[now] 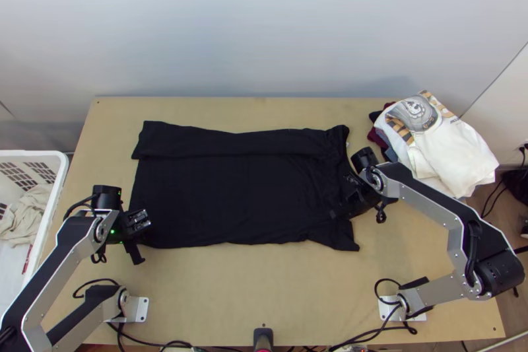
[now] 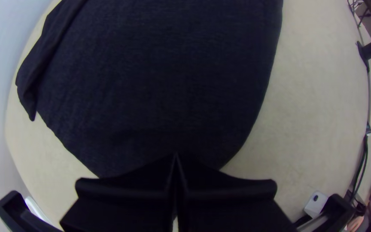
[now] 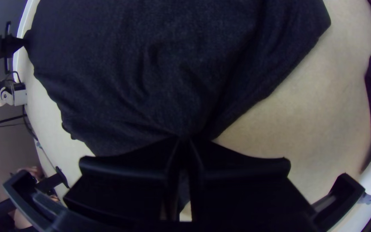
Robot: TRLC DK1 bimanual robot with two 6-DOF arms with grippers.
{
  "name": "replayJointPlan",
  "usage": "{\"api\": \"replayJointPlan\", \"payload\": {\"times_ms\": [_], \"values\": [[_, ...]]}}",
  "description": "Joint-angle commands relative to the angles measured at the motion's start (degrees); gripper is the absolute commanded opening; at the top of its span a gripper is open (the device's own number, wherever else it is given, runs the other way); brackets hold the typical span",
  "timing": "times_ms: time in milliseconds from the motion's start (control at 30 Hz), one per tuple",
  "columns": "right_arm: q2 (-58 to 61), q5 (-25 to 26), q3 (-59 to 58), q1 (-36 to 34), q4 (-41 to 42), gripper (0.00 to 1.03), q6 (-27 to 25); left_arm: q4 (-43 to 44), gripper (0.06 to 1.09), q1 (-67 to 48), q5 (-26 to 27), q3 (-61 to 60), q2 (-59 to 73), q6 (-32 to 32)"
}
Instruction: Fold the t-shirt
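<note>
Evidently the second side fold is in hand: one long side is turned in, and the near one looks due next. At the far left, a white slatted plastic basket [image 1: 61,172] stands beside the light wooden tabletop [image 1: 264,292]. The left hand [image 2: 176,156] is at the near corner of the hem, its black fingers together at the tips; whether cloth is pinched between them I cannot tell. Spread between the hands lies the black fabric t-shirt [image 1: 211,200], hem to the left and collar to the right, a long strip folded over along its far side, the near sleeve out flat. The next move calls for lifting both ends evenly and laying the near side over toward that strip; with no grip at the hem, that end would trail. The right hand [image 3: 186,140] is clamped on the shirt near the collar, just in from the near sleeve, creases gathering to its fingertips. Farther right, apart from the shirt, sits a pile of white and dark red folded clothes [image 1: 449,154].
</note>
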Motion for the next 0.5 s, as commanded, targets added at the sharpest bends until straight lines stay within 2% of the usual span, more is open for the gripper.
{"api": "replayJointPlan", "payload": {"times_ms": [0,133,167,200,267,300,467], "values": [[-1.9,0.2,1.0,0.3,-1.4,0.03,-0.2,-3.1,0.10,1.3,1.8,2.7,0.2,-0.6],[-2.9,0.3,0.5,-0.3,-1.4,0.03,-0.3,-4.9,0.10,2.0,2.5,2.9,0.1,-0.2],[-2.9,0.3,0.4,-0.4,-1.4,0.03,-0.3,-5.0,0.16,2.0,2.4,2.8,0.3,-0.1],[-2.9,0.3,0.3,-0.4,-1.4,0.03,-0.3,-5.5,0.27,2.0,2.4,2.8,0.4,-0.1],[-2.9,0.2,0.1,-0.3,-1.4,0.03,-0.2,-6.5,0.62,2.0,1.8,2.7,0.2,0.3],[-2.8,0.2,0.1,-0.3,-1.4,0.03,-0.2,-6.7,0.71,2.0,1.4,2.6,0.0,0.7],[-2.8,0.3,0.2,-0.4,-1.4,0.03,-0.3,-8.6,0.94,2.1,0.5,3.3,0.0,2.2]]}}
